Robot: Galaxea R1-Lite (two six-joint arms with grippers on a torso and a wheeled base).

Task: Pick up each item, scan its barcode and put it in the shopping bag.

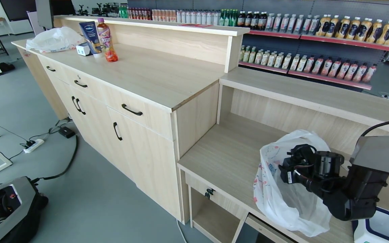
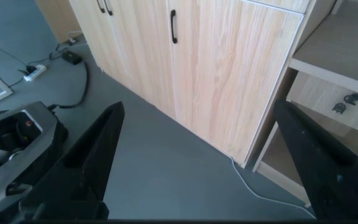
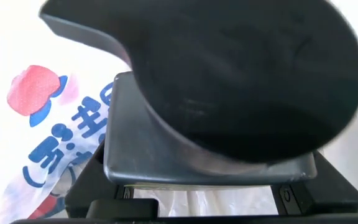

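1. Bottle [image 1: 106, 42]: stands upright at the far end of the upper worktop [image 1: 154, 74], well apart from the shopping bag [image 1: 282, 206]. It looks filled, so probably the heaviest item. The plastic wall is stiff but smooth and round, so it could slip or twist. Best taken across the body at mid-height, below the narrowing shoulder.
2. Blue squeeze tube: upright just beside the bottle. Judged light and soft, with curved plastic faces that give when squeezed. Take it across the two narrow sides, and gently, since a soft tube squashes.
3. Small white box [image 1: 83, 50]: low, at the foot of the blue tube. Probably very light; take it across its short width from above.
4. Second plastic bag [image 1: 54, 38]: lies crumpled near these items, at the worktop's end.
5. Shopping bag: sits on the lower worktop [image 1: 228, 158], mouth upward. Its thin film is soft and will sag or close, so items want lowering in rather than dropping. Its printed side shows in the right wrist view [image 3: 48, 124].
6. Right gripper [image 1: 290, 168]: at the bag's mouth. It is holding an item, the dark mass that sits close against that wrist camera.
7. Left gripper [image 2: 197, 109]: fingers [image 2: 98, 155] spread wide and holding nothing, hanging over the floor before the cabinet doors [image 2: 229, 68].
8. Scanner [image 1: 380, 226]: on the lower worktop just beside the bag.
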